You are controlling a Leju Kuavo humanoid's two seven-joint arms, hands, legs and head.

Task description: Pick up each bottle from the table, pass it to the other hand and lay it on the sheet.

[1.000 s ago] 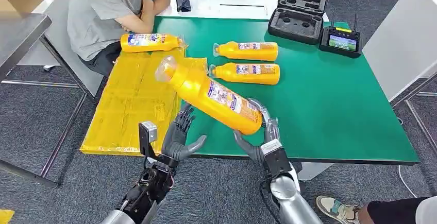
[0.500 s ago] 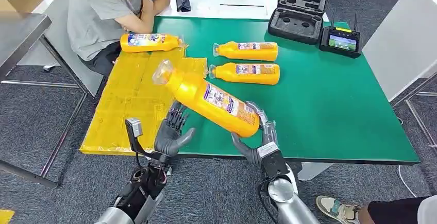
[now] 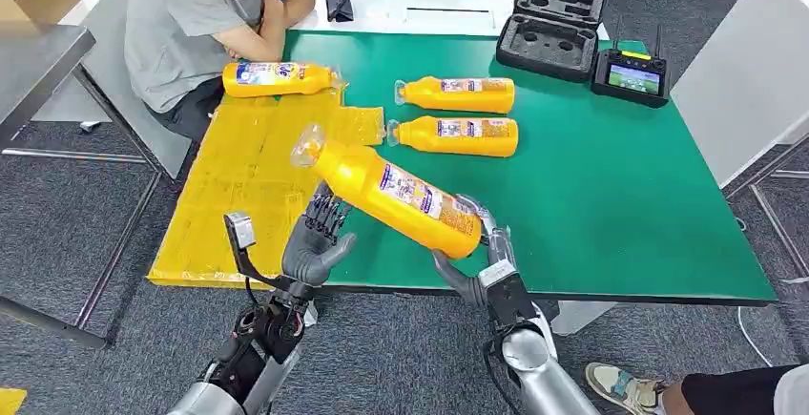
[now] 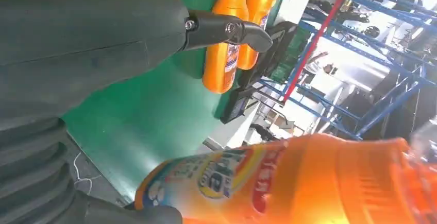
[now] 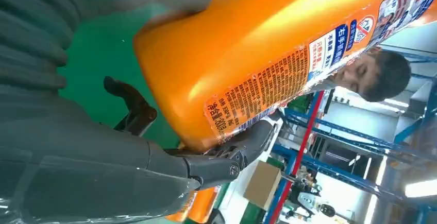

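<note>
Over the table's near edge, right hand [image 3: 474,260] grips the tilted bottle [image 3: 393,191] (left hand [image 3: 313,245] spread beneath).

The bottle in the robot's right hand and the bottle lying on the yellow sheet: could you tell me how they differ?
The held bottle is off the table, tilted, its base gripped by the right hand; the sheet bottle lies flat on the yellow sheet, untouched. The held bottle's cap points toward the sheet side; the sheet bottle's cap points toward the green table. Both are orange-yellow with matching labels.
</note>
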